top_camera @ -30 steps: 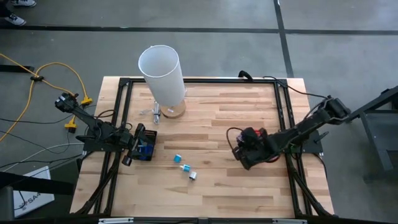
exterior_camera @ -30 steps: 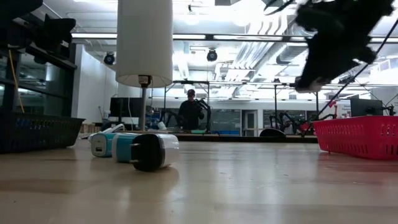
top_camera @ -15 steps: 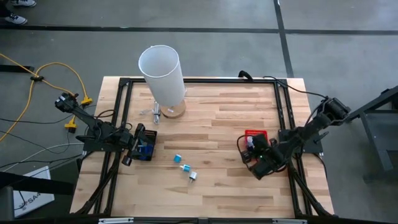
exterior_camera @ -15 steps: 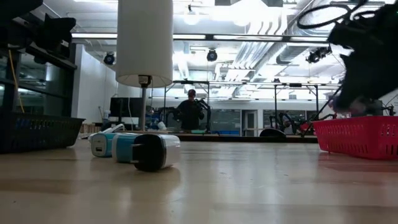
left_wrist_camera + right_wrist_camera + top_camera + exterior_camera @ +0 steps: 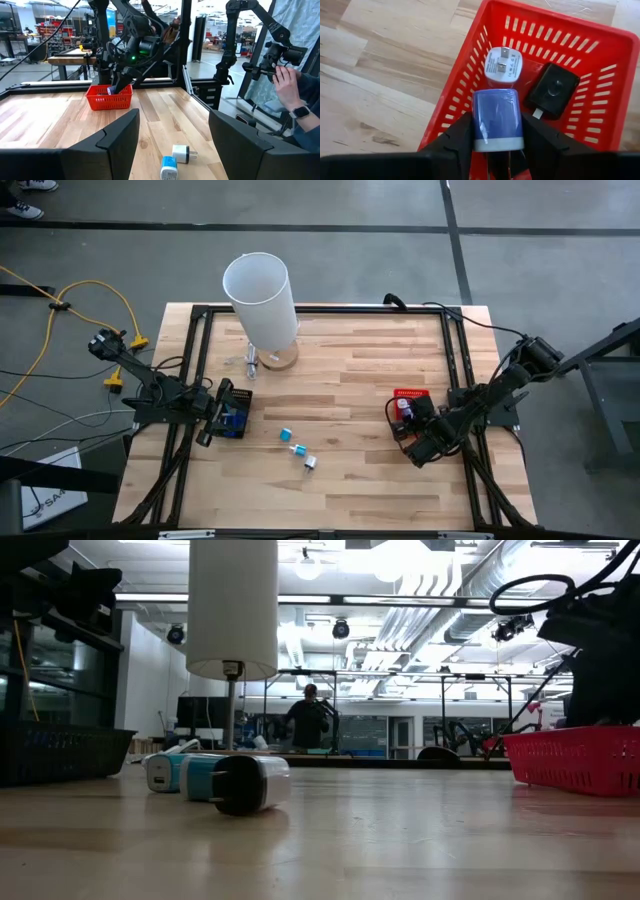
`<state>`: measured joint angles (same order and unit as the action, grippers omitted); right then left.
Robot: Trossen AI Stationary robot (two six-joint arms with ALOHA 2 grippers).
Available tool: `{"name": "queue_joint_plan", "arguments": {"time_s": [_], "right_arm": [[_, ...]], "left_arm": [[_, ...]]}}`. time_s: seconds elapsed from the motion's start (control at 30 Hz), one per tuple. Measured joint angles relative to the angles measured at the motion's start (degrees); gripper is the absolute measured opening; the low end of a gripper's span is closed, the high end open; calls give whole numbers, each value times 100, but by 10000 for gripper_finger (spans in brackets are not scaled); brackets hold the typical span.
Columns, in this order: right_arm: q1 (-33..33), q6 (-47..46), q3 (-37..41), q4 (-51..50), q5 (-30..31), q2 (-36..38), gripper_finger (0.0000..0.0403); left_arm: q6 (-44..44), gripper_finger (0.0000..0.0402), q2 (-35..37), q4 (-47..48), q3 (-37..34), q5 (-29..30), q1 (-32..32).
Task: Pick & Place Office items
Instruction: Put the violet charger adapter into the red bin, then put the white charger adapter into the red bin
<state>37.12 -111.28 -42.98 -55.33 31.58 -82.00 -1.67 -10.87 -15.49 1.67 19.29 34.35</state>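
Blue charger (image 5: 498, 120): gripped in right claw (image 5: 497, 131), now lowered over red basket (image 5: 600, 65).
Meaning: release comes next.
Left claw (image 5: 172, 137): open, waiting.

arms: two, dark, jointed
left gripper (image 5: 170, 145): black, broad angular fingers
right gripper (image 5: 495, 145): black, smooth fingers
cable: black loop on right arm (image 5: 590, 630)

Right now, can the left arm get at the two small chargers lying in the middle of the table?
Probably yes. The left gripper is open and faces the two chargers, with only bare table between them. The right gripper is away, over the red basket.
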Motion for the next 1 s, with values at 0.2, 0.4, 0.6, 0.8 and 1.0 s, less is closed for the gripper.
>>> {"name": "queue_joint_plan", "arguments": {"time_s": [0.2,0.4,0.6,0.8,1.0], "right_arm": [[0,0,-2,11,-3,0,146],[0,11,-2,11,0,0,164],[0,22,-4,12,0,0,167],[0,25,-4,11,48,0,168],[0,30,-9,-25,309,0,168]], "left_arm": [[0,233,0,-1,2,0,0],[0,233,0,-2,2,0,0],[0,233,0,0,0,0,0],[0,233,0,0,1,1,0],[0,233,0,0,2,1,0]]}}
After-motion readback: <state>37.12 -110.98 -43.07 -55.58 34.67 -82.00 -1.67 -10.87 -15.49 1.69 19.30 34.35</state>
